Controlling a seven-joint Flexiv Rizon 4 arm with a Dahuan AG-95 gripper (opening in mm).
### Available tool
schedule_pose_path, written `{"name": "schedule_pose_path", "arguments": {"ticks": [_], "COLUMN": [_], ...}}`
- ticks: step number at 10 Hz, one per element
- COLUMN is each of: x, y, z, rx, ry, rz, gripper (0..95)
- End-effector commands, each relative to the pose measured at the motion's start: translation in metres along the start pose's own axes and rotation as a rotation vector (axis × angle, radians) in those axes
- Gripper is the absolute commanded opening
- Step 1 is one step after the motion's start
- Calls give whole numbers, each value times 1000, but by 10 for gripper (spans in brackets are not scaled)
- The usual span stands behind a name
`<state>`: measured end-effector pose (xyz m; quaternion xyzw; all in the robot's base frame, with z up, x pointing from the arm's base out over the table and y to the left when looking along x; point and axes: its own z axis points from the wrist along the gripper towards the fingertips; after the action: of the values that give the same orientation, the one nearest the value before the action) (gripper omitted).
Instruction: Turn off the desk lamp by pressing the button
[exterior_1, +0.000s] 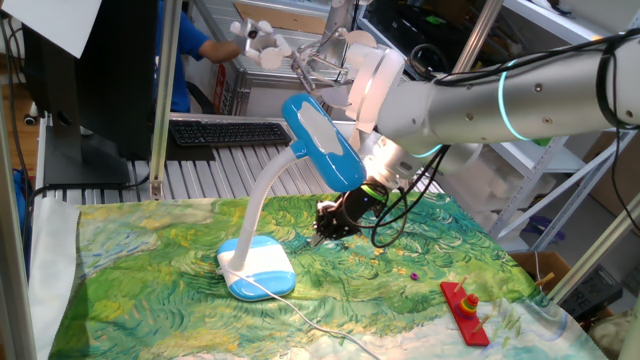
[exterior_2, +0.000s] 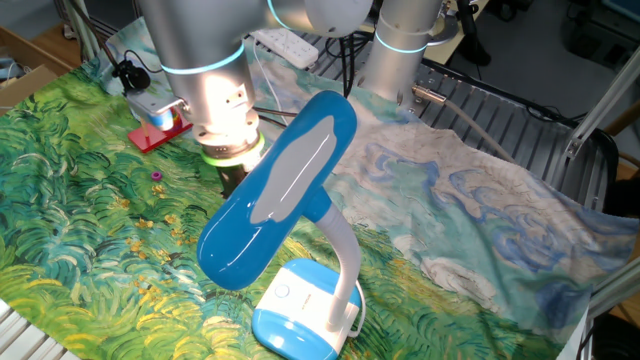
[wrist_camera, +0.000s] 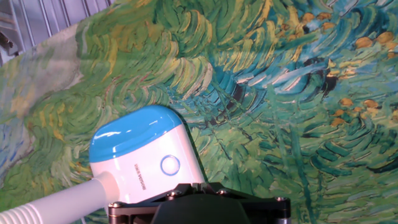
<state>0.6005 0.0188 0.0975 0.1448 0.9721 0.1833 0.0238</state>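
The desk lamp has a light-blue and white base (exterior_1: 258, 268), a curved white gooseneck (exterior_1: 262, 200) and an oblong blue head (exterior_1: 322, 140) with a white panel. The base also shows in the other fixed view (exterior_2: 300, 310) and the hand view (wrist_camera: 146, 162). The button (wrist_camera: 170, 165) is a small pale ring on the white top plate, and it also shows in the other fixed view (exterior_2: 283, 293). My gripper (exterior_1: 328, 225) hangs under the lamp head, to the right of the base and apart from it. In the hand view its fingertips (wrist_camera: 198, 186) touch each other, a little below and right of the button.
A painted green cloth (exterior_1: 400, 300) covers the table. A red toy (exterior_1: 465, 310) lies near the front right, and a small purple piece (exterior_1: 413, 275) lies left of it. The lamp's white cable (exterior_1: 320, 325) runs forward. A keyboard (exterior_1: 228, 130) sits behind.
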Motion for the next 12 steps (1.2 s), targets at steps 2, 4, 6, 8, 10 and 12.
{"name": "schedule_pose_path", "arguments": {"ticks": [2, 4, 6, 8, 10, 12], "x": [0, 0, 0, 0, 0, 0], "y": [0, 0, 0, 0, 0, 0], "z": [1, 1, 1, 1, 1, 1], "rx": [-47, -45, -45, -53, -57, -72], "ry": [23, 5, 1, -20, -29, -39], "rz": [-7, -26, -33, -38, -39, -41], "gripper": [0, 0, 0, 0, 0, 0]}}
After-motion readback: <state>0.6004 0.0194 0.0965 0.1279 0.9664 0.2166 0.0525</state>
